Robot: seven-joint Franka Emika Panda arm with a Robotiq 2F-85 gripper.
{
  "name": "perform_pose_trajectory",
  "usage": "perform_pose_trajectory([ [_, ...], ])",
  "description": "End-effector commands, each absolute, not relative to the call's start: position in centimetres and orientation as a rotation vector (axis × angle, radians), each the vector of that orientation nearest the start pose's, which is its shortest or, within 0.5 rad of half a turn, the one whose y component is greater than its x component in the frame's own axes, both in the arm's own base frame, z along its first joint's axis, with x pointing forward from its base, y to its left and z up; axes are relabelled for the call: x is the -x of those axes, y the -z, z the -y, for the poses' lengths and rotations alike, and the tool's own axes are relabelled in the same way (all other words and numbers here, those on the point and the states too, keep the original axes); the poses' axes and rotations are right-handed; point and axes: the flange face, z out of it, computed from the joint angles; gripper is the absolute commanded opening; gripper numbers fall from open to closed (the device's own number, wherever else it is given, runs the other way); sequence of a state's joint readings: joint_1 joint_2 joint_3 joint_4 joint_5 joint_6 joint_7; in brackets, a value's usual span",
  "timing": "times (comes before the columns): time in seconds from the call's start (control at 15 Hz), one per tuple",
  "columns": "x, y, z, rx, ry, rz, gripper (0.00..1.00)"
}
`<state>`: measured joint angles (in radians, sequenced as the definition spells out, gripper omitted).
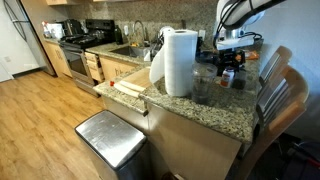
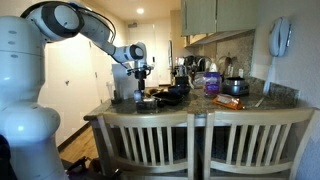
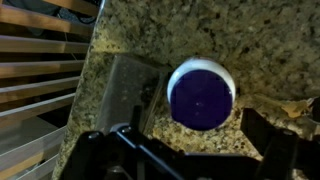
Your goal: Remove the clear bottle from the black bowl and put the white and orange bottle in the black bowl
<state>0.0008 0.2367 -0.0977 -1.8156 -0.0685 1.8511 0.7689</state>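
My gripper is open and empty, its two dark fingers spread wide at the bottom of the wrist view. It hangs just above the granite counter, over a round white container with a blue top. In both exterior views the gripper is low over a cluster of dark items on the counter. A low dark round shape below it may be the black bowl. The white and orange bottle and the clear bottle can be made out.
A tall paper-towel roll stands on the counter near the gripper. Wooden chair backs line the counter edge, and their slats show in the wrist view. A purple-topped container and pans stand further along. A steel bin is on the floor.
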Motion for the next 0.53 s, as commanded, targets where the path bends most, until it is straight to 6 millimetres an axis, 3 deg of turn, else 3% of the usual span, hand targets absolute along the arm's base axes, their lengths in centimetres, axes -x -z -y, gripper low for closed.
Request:
perform_pose_trajectory([
  [0.0,-58.71,-40.57,4.25,3.01,-0.276,-1.044,1.0],
  [0.07,-58.61,-40.89,3.82,3.004,-0.288,-0.962,1.0],
  [0.13,-59.57,-39.94,4.37,3.013,-0.289,-1.096,1.0],
  [0.47,-59.4,-40.84,3.64,3.018,-0.278,-0.992,1.0],
])
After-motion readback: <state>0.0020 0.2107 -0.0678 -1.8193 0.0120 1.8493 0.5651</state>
